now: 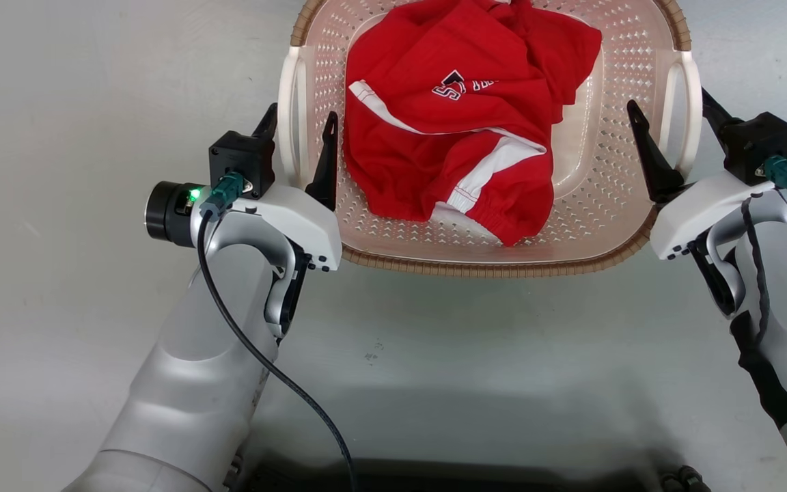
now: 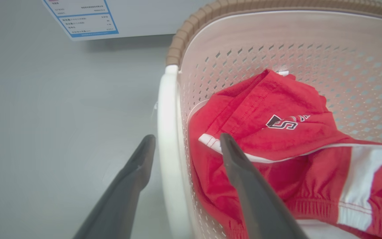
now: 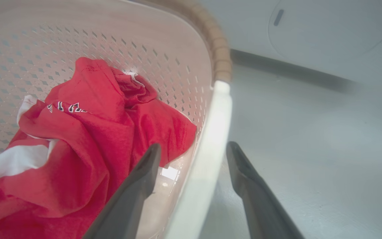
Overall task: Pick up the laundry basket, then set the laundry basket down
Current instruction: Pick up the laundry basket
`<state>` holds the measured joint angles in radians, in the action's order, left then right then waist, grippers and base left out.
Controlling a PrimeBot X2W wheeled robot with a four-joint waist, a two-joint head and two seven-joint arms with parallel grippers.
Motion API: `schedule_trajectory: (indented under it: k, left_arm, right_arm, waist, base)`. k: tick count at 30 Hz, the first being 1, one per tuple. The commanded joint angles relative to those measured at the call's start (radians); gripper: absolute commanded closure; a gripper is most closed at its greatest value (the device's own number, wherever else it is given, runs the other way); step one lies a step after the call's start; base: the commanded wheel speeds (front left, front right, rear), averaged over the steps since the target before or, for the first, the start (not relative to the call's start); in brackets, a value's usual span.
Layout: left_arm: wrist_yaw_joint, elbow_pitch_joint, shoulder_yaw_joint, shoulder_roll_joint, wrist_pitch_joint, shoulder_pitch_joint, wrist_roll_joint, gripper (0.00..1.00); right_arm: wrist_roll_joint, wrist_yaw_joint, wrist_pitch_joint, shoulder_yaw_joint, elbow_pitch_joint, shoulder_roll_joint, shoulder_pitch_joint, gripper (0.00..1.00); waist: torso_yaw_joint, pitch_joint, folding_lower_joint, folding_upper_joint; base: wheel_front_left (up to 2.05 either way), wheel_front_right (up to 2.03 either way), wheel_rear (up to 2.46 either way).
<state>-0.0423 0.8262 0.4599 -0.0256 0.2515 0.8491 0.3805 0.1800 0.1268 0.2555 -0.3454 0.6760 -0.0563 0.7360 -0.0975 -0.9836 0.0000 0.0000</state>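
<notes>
The laundry basket (image 1: 475, 268) sits on the grey floor in front of me, pale pink and perforated with a brown rim, holding a red garment (image 1: 462, 130). My left gripper (image 1: 300, 126) is open, one finger on each side of the white left handle (image 1: 291, 116). In the left wrist view the handle (image 2: 168, 139) runs between the fingers of the left gripper (image 2: 186, 137) with gaps showing. My right gripper (image 1: 673, 116) is open too, straddling the right handle (image 1: 686, 109). The right wrist view shows that handle (image 3: 212, 132) inside the right gripper (image 3: 194, 147), untouched.
A pale washing machine front with a round door (image 3: 330, 26) stands beyond the basket's right side. A white panel with a blue-framed label (image 2: 81, 16) is past the left side. Grey floor (image 1: 59, 137) surrounds the basket. My dark base (image 1: 434, 478) lies at the bottom edge.
</notes>
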Motion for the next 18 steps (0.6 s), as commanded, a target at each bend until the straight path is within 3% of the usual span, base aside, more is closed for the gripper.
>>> schedule_trajectory:
  k: [1, 18]
  left_arm:
    - [-0.002, -0.004, -0.013, -0.025, 0.010, -0.010, 0.008, 0.00]
    - [-0.003, 0.045, -0.016, -0.025, 0.010, 0.018, -0.008, 0.00]
  right_arm:
    - [0.014, 0.004, 0.006, -0.021, -0.002, 0.006, -0.034, 0.00]
    - [0.055, 0.004, 0.006, -0.068, 0.011, 0.006, -0.042, 0.00]
  waist:
    - [0.000, 0.001, 0.0000, 0.0000]
    - [0.012, 0.005, 0.0000, 0.0000]
  base:
    - [0.00, 0.00, 0.00]
    - [0.00, 0.00, 0.00]
